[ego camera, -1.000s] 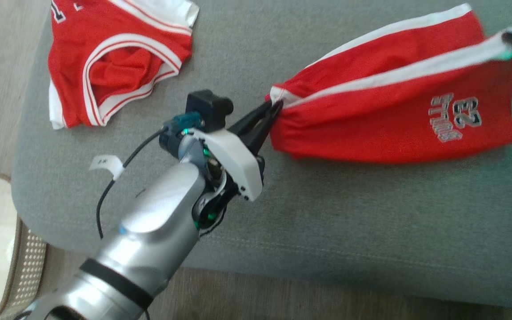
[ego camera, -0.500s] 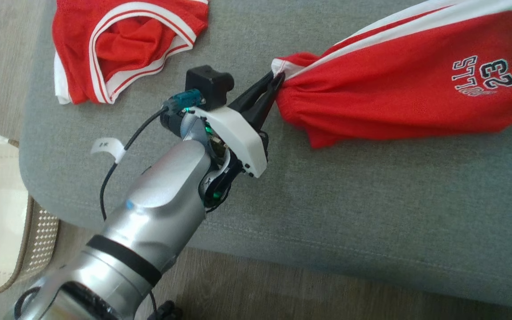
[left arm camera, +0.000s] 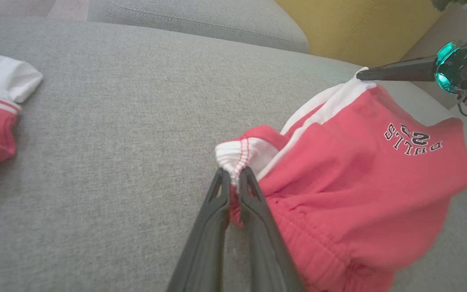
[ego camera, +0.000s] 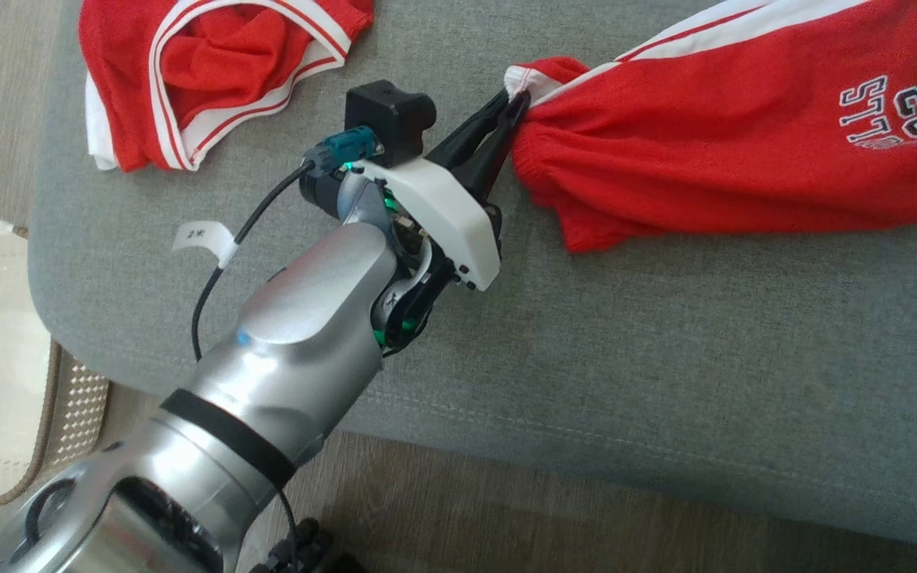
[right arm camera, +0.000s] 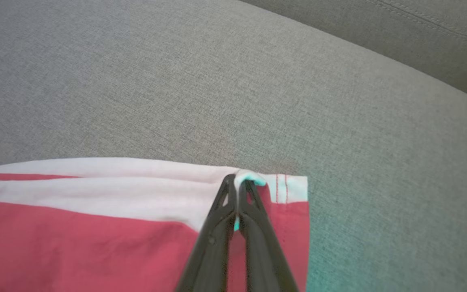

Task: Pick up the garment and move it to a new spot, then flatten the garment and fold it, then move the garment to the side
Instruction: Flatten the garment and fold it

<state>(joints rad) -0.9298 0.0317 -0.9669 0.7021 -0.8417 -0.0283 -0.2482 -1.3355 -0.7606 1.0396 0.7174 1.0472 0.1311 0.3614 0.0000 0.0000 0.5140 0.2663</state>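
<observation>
Red shorts [ego camera: 713,159] stretched over the grey sofa cushion [ego camera: 626,358]. Long axis runs left-right in head view, waistband end at centre, hem end off the right edge, lettering sideways. Pale basket [ego camera: 68,398] on floor, lower left, contents unclear. Left arm reaches diagonally up-right, left gripper [ego camera: 516,102] pinched tight on waistband corner. Right gripper [right arm camera: 239,182] pinched tight on white-striped hem corner. Red jersey [ego camera: 212,72] lies apart, upper left.

My right pincer [right arm camera: 237,184] is clamped on the white-trimmed corner of the red shorts [right arm camera: 75,239], which spread toward nine o'clock. The grey cushion [right arm camera: 217,81] lies from twelve to three.
</observation>
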